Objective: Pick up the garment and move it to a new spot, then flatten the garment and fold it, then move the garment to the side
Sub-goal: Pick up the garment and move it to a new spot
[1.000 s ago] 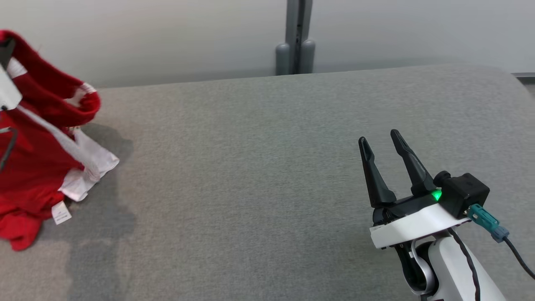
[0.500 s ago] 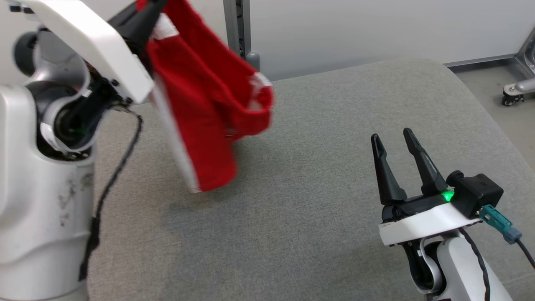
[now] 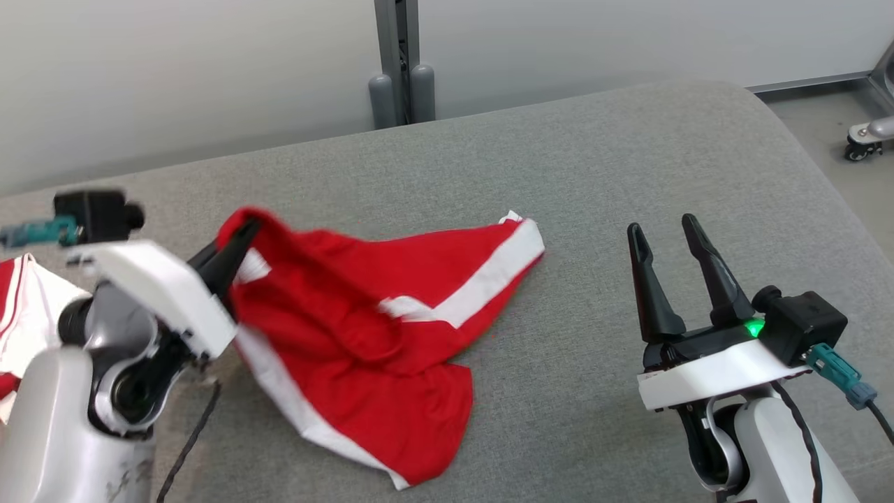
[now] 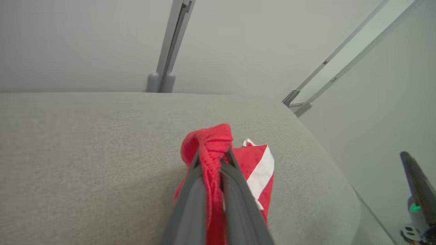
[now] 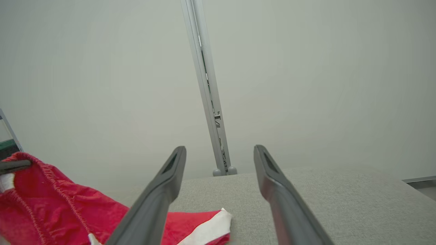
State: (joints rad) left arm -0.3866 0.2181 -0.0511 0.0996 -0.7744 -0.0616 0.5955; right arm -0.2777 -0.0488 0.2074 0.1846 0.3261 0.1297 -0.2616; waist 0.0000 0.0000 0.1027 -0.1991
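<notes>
Left gripper (image 3: 241,234) (image 4: 211,154): clamped tight on the elastic waistband of the red shorts (image 3: 363,335) (image 4: 260,163), holding that edge raised above the grey upholstered pad (image 3: 594,161). The rest of the shorts lies crumpled on the pad, spreading from the left gripper toward the right gripper (image 3: 660,227) (image 5: 218,149). The right gripper stands apart from the cloth, fingers spread wide, empty.

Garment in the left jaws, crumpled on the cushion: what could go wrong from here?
The left gripper pinches only a bunched bit of waistband; a pull may slip it free. The garment lies doubled over itself, so releasing now could trap creases. Another red cloth lies just left of that gripper and might get dragged along.
</notes>
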